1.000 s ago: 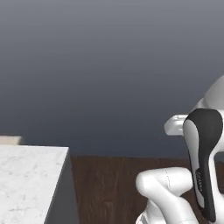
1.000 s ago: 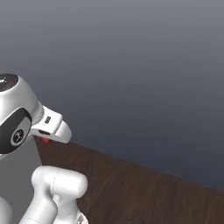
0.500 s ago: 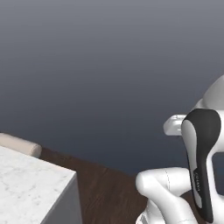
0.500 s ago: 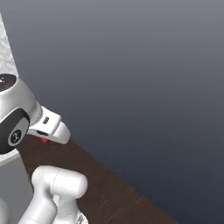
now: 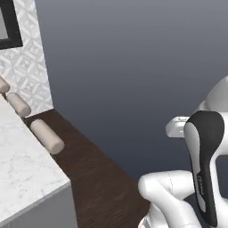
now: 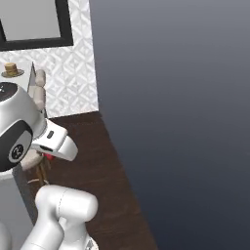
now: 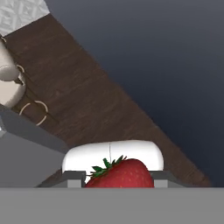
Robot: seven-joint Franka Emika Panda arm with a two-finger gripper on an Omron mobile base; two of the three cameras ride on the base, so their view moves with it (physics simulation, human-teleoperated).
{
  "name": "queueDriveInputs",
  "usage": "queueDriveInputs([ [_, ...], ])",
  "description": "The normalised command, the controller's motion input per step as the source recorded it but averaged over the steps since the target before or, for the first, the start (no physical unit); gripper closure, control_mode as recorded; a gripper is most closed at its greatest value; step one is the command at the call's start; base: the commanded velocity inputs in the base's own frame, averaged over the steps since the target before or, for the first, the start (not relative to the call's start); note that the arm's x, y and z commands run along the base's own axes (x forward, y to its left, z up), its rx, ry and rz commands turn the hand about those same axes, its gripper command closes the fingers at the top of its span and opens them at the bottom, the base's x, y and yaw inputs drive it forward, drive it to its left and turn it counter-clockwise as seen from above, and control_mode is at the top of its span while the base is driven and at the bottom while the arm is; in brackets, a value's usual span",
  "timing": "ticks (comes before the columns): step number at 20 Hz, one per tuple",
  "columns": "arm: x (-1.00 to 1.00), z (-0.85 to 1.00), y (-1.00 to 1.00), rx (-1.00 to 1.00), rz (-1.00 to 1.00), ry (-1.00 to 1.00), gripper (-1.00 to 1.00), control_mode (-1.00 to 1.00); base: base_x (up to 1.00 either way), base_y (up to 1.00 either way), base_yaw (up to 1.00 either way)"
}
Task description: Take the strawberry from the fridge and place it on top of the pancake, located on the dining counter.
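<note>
The strawberry [image 7: 120,174], dark red with green leaves, sits between the fingers of my gripper [image 7: 119,181], which is shut on it. In the right base view a red bit of the strawberry [image 6: 48,156] peeks out under the white hand, and the gripper [image 6: 51,155] hangs above the floor beside the counter. A small stack of pancake [image 6: 12,70] lies far back on the dining counter [image 5: 22,169], whose white marble top fills the lower left of the left base view. The fridge is out of view.
Beige padded stools [image 5: 46,136] line the counter's edge over a dark wood floor [image 5: 98,178]. A patterned white wall with a black-framed panel [image 6: 34,24] stands behind. A plain dark grey wall [image 6: 185,122] runs along the right side.
The whole picture has shifted, so the base has moved: the counter, stools and patterned wall have come into view. The hand keeps its hold on the strawberry.
</note>
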Motion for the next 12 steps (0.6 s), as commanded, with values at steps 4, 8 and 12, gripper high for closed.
queueDriveInputs([
  [4,0.0,0.0,0.0,0.0,0.0,0.0,1.0,1.0,0.71,-0.51,0.74],
  [8,0.0,0.0,0.0,0.0,0.0,0.0,1.0,1.0,0.92,-0.46,0.66],
  [12,0.0,0.0,0.0,0.0,0.0,0.0,1.0,1.0,1.0,-0.62,0.56],
])
